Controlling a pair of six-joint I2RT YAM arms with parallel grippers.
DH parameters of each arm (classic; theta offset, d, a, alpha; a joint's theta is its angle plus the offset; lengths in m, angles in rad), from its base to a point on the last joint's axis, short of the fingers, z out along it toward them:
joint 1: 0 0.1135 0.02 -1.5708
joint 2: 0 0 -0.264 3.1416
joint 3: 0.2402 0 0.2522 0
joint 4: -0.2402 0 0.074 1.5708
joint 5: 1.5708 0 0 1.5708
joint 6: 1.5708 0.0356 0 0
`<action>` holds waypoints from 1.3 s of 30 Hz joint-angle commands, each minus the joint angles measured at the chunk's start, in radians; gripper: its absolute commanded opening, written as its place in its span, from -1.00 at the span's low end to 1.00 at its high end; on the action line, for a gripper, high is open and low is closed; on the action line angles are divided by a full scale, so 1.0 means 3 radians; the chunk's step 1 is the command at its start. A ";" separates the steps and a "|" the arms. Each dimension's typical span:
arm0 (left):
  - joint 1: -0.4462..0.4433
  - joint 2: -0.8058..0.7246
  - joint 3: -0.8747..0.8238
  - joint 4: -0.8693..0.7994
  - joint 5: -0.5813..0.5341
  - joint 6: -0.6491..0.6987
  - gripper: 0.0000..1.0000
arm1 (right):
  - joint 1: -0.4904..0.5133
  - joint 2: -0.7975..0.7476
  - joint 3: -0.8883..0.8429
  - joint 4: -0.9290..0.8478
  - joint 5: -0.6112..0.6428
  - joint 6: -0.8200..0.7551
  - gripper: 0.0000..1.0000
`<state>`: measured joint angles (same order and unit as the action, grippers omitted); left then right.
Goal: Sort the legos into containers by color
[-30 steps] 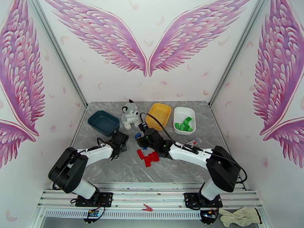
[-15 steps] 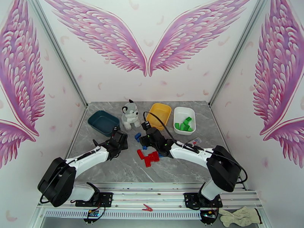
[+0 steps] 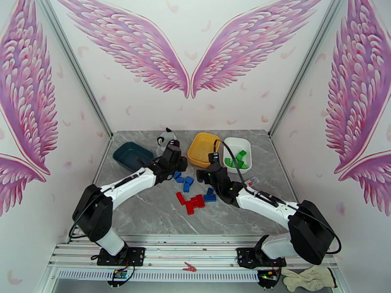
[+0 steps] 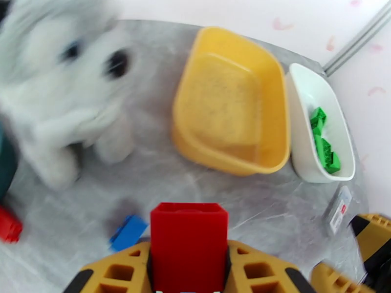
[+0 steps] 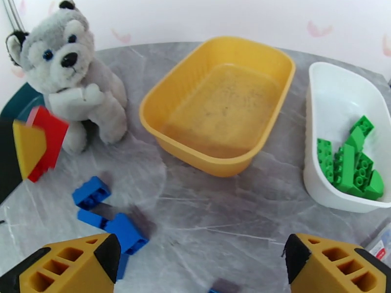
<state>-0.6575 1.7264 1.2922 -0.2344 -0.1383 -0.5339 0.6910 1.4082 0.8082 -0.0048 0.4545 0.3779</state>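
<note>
The left claw [image 4: 189, 272] is clamped on a red brick [image 4: 189, 230], held off the surface [image 3: 146, 211] between the plush dog [image 5: 73, 74] and the yellow tray [image 5: 215, 164]. The right claw [image 5: 198, 255] gapes wide with nothing in it. Green bricks [image 5: 352, 164] lie in the white tray [image 5: 337, 98] by the far edge; the teal tray [image 3: 129, 155] sits near the left edge. Blue bricks [image 3: 184, 179] and other red bricks [image 3: 193, 202] lie loose mid-surface

Left claw [image 4: 188, 262] clamped on red lego [image 4: 188, 233]; right claw [image 5: 200, 263] spread wide.
</note>
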 commanded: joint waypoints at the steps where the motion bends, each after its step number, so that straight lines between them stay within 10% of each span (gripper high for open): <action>1: -0.0053 0.0416 0.0539 -0.0047 0.0139 0.0142 -0.35 | -0.0059 -0.0072 -0.0042 0.0015 0.0266 0.0086 1.00; 8: -0.0057 0.1157 0.1385 -0.0065 0.0165 0.0138 -0.24 | -0.0316 -0.0128 -0.0129 -0.0091 0.0261 0.0182 1.00; 18: -0.0097 0.1399 0.1681 -0.0085 0.0132 0.0158 0.55 | -0.0495 -0.0194 -0.0248 0.0050 -0.0207 0.0111 0.93; 39: -0.0401 -0.1668 -0.1599 -0.0183 -0.1660 -0.0312 0.66 | -0.0324 0.0028 -0.0265 0.0640 -0.1524 0.0083 0.64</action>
<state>-0.7986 1.2995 0.8818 -0.2131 -0.5156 -0.5640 0.5652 1.3834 0.6964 0.1570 0.0624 0.3935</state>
